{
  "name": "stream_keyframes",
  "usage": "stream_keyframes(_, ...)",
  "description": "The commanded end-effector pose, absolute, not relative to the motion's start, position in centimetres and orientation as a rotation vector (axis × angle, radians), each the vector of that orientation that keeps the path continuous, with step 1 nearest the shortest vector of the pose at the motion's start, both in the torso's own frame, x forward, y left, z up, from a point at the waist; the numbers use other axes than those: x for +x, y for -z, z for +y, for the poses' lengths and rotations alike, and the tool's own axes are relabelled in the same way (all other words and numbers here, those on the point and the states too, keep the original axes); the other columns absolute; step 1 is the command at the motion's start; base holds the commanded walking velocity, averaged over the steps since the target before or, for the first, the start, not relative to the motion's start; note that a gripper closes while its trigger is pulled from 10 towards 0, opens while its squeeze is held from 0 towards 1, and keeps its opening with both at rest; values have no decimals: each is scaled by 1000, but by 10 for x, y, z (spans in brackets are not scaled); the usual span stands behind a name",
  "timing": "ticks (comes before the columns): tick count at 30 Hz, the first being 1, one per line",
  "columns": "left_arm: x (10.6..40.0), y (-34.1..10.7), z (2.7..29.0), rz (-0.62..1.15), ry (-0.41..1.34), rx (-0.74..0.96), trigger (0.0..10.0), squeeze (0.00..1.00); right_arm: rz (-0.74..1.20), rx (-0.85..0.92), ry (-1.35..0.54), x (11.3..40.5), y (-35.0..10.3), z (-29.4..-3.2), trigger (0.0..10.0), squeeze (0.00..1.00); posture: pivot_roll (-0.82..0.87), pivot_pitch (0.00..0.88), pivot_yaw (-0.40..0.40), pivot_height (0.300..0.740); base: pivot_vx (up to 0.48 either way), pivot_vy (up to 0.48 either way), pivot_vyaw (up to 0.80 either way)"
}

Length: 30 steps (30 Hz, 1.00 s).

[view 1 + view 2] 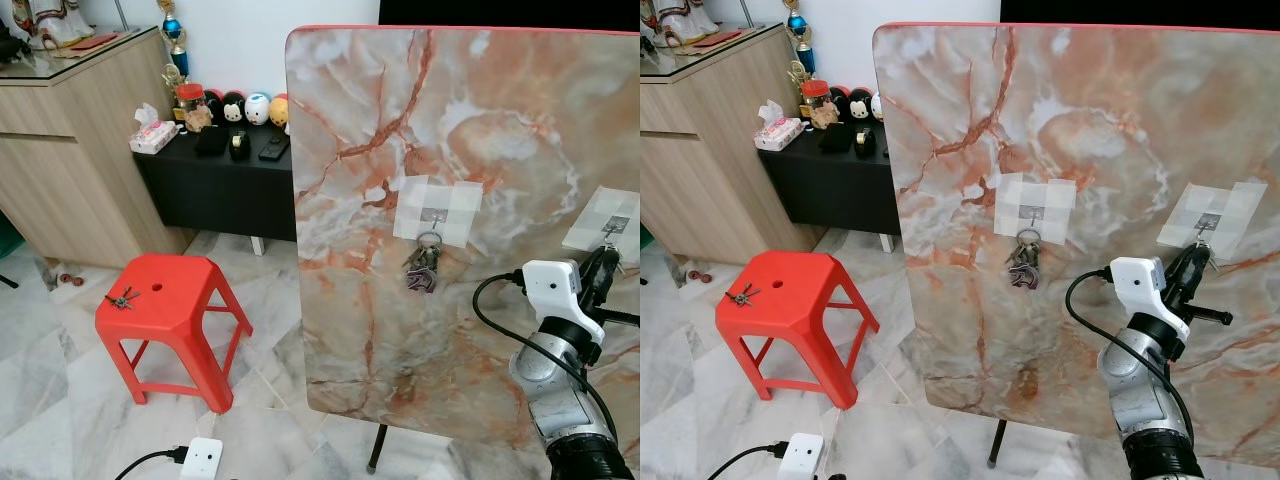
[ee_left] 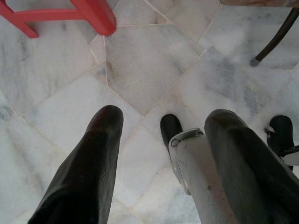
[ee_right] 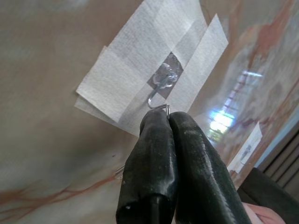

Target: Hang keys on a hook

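Against the upright marble board (image 1: 450, 200), toward its right edge, the right claw (image 3: 168, 116) is raised to a small metal hook (image 3: 161, 88) held on by crossed strips of white tape (image 3: 140, 70). Its two black fingers (image 3: 154, 154) are pressed together, and in the right wrist view a thin loop of wire pokes out from between their tips, just below and very close to the hook's curl. It looks like a key ring pinched there, though the keys themselves are hidden behind the fingers, so I cannot tell what hangs from it.

Nearer the middle of the board, a second taped hook (image 1: 432, 213) already carries a bunch of keys (image 1: 423, 265): a dark cluster on a ring, hanging straight down against the marble, one piece with a purplish tint.

A further set of keys (image 1: 121, 299) lies flat on the red stool (image 1: 165, 300), near its left edge, well apart from the board.

My judgement: one bunch is hung, one seems to be at the hook but not yet clearly over it, and the stool's keys are untouched.

The left claw (image 2: 159, 140) hangs idle over the marble floor (image 2: 149, 60), fingers spread and holding nothing.
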<state>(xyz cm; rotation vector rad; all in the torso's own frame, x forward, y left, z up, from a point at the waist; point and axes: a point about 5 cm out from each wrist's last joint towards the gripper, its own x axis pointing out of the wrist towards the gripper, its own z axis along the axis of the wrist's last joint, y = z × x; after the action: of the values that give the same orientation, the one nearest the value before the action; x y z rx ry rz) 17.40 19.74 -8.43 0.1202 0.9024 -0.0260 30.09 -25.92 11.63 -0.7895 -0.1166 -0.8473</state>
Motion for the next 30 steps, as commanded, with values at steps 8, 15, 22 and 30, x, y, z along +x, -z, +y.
stream_keyframes(8,172,85,199,910,22,124,10000,0,-162,-792,872,304,-128,-260,10000,0,15,0,12,740,0,0,0)
stream_keyframes(15,172,85,199,910,21,123,10000,0,-148,-794,872,306,-129,-263,10000,0,17,0,11,740,0,0,0)
stream_keyframes(22,172,85,199,909,21,123,10000,0,-127,-812,849,308,-130,-267,10000,0,18,0,11,740,0,0,0)
stream_keyframes(30,172,85,199,909,21,122,10000,0,-91,-813,836,309,-128,-269,10000,0,17,0,12,740,0,0,0)
